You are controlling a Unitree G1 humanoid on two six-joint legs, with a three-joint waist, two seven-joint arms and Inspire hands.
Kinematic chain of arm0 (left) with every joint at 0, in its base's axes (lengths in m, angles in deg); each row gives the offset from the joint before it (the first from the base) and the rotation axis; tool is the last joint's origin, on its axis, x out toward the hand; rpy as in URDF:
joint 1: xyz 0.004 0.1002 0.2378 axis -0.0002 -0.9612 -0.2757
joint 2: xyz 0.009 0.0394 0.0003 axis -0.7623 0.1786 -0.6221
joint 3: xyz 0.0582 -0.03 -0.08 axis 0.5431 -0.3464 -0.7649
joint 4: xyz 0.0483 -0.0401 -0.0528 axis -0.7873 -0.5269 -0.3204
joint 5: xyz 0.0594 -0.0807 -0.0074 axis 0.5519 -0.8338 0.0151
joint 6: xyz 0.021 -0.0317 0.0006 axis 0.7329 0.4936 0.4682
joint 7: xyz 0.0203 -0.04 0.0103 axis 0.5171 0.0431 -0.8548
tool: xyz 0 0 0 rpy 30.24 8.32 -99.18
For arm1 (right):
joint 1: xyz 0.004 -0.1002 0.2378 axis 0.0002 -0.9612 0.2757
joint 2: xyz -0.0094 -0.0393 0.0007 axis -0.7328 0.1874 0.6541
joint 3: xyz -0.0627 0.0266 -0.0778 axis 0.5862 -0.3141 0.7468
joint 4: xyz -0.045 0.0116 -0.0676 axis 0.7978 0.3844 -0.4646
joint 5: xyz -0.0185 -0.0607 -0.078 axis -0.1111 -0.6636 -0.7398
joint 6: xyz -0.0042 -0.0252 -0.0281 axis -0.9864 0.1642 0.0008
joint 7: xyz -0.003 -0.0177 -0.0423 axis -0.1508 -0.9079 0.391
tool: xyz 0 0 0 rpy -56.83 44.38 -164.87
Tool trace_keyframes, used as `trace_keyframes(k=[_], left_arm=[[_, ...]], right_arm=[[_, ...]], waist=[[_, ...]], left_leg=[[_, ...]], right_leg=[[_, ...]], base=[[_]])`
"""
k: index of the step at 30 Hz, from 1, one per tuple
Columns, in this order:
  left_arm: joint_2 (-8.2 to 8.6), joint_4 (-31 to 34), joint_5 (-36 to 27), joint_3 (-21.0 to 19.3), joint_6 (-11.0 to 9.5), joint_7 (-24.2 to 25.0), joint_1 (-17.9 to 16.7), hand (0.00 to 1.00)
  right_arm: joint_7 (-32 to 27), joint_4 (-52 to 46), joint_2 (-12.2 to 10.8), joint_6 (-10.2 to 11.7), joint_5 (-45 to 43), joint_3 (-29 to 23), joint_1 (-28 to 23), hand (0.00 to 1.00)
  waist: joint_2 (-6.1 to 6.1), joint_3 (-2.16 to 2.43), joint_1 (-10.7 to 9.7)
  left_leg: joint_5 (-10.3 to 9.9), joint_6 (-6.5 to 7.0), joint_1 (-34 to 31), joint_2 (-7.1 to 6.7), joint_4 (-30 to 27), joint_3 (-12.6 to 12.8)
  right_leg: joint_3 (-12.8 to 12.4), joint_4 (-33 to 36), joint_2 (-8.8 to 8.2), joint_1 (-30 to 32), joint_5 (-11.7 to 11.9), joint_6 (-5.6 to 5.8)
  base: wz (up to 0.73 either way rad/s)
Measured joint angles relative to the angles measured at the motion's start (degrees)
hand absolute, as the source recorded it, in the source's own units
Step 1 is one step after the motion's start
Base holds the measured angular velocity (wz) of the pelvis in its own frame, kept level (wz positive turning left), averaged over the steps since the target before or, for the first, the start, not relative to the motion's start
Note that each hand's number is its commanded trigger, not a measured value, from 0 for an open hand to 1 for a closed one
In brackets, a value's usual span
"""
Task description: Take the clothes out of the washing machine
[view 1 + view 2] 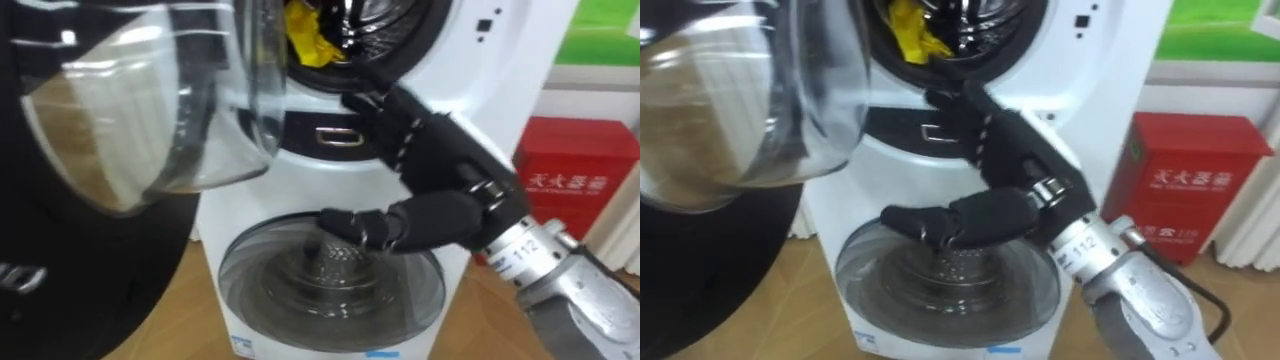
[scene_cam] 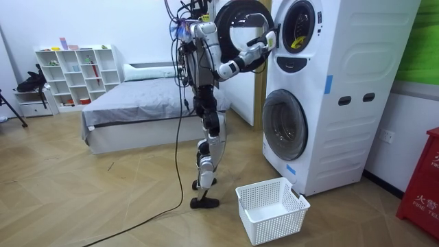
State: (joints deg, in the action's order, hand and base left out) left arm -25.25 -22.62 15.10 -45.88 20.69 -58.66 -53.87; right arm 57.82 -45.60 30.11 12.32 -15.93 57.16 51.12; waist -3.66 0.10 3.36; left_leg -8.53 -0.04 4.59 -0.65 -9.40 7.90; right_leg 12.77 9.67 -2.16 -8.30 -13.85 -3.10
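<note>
Quick tally: one white washer stack [image 2: 343, 103] with two round doors, the upper door [image 2: 240, 31] open to the left and the lower door [image 2: 285, 123] closed. One yellow cloth [image 1: 308, 40] in the upper drum. One white basket [image 2: 274, 223] on the near floor. One red cabinet [image 1: 580, 150] off to the right. Far left of the room there's one bed [image 2: 130, 110] and one white shelf unit [image 2: 75, 75]. Two dark slots [image 2: 344, 101] on the stack's side. And one robot hand up front, the right hand [image 1: 440, 165].
</note>
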Motion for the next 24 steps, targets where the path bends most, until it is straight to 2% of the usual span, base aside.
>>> trace_keyframes(k=[8, 12, 17, 24], left_arm=[[0.00, 3.25, 0.33, -0.02, -0.63, -0.41, -0.86, 0.00], [0.03, 3.34, 0.51, -0.01, -1.04, -0.39, -1.01, 0.00], [0.03, 4.97, 0.51, 0.05, -1.11, -0.37, -1.80, 0.00], [-0.10, 4.07, 1.65, -0.01, -1.15, -0.18, -2.32, 0.00]], right_arm=[[-1.72, -1.25, 0.23, 0.02, 2.12, -1.99, -1.83, 0.00], [-1.72, -1.24, 0.56, 0.02, 4.07, -2.00, -2.67, 0.00], [-1.95, -1.24, 0.55, 0.02, 4.03, -1.99, -2.71, 0.00], [-3.44, -1.24, 0.53, 0.02, 1.83, -1.92, -2.61, 0.00]], waist=[[-0.18, 0.19, -1.51], [-0.41, 0.34, -1.53], [-0.39, 0.33, -1.58], [-0.23, 0.20, -1.08]], left_leg=[[-1.05, -0.62, 0.18, 0.84, -0.06, 0.20], [-1.16, -0.67, 0.20, 0.88, -0.06, 0.24], [-1.27, -0.67, 0.20, 0.93, -0.07, 0.84], [-1.27, -0.67, 0.35, 0.94, -0.14, 0.76]], right_leg=[[-1.59, 0.23, 0.76, 0.55, 0.38, -0.23], [-1.77, 0.23, 0.79, 0.64, 0.41, -0.20], [-1.92, 0.23, 0.78, 0.68, 0.44, -0.15], [-1.79, 0.31, 0.78, 0.59, 0.45, -0.13]], base=[[-0.12], [-0.01], [0.00], [0.00]])
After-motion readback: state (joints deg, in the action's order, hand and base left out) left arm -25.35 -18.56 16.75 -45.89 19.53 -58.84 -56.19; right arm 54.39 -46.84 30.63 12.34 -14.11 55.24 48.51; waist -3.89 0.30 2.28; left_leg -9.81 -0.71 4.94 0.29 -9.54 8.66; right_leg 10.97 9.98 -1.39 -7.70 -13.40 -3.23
